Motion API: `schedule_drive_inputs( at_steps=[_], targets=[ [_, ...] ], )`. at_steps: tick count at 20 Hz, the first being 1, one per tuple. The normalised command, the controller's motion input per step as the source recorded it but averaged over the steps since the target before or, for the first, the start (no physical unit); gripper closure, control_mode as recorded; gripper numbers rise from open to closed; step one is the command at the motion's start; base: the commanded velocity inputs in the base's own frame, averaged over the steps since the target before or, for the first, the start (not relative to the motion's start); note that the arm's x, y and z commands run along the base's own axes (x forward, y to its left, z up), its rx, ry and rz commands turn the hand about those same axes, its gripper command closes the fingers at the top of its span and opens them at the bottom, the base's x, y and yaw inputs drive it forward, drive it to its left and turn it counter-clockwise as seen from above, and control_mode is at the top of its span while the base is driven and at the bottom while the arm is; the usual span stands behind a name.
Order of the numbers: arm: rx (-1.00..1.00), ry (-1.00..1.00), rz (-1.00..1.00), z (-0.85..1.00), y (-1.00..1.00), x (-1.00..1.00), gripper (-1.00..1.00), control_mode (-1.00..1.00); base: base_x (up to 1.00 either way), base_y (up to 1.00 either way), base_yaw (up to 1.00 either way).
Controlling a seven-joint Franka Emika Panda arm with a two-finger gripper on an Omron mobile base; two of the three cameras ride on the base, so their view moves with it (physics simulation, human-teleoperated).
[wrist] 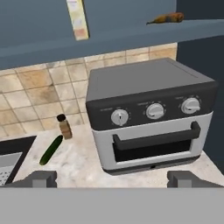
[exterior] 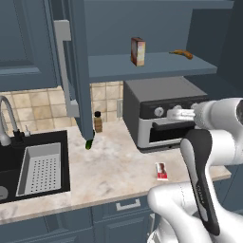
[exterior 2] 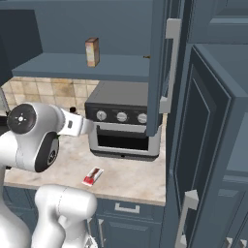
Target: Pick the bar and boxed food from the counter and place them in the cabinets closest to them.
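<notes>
Tan-brown boxed food [exterior: 138, 51] stands upright on the open cabinet shelf [exterior: 156, 66], at about 11 o'clock above the toaster oven [exterior: 161, 111]. At 3 o'clock from it on that shelf lies a small orange-brown item [exterior: 182, 54]. Down on the bench [exterior: 114, 166], the bar [exterior: 162, 170] lies flat near the front edge, at 6 o'clock from the oven. The tool [wrist: 112, 178] hangs released, grasping nothing, facing the oven. A bottle [exterior: 98, 121] and a cucumber [exterior: 88, 144] sit at 9 o'clock from the oven.
</notes>
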Motion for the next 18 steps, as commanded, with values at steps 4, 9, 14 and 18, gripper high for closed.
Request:
schedule_drive_inputs(
  at_steps=[4,9,14,18],
  targets=[
    [0.01,0.07,-0.03,-0.30,0.00,0.00,-1.00,-1.00,0.00,0.00,0.00],
    [0.00,0.08,-0.02,-0.33,0.00,0.01,-1.00,-1.00,0.00,0.00,0.00],
    [0.00,0.06,-0.02,-0.35,0.00,0.01,-1.00,-1.00,0.00,0.00,0.00],
    [0.01,0.03,-0.02,-0.31,0.00,0.00,-1.00,-1.00,0.00,0.00,0.00]
  ],
)
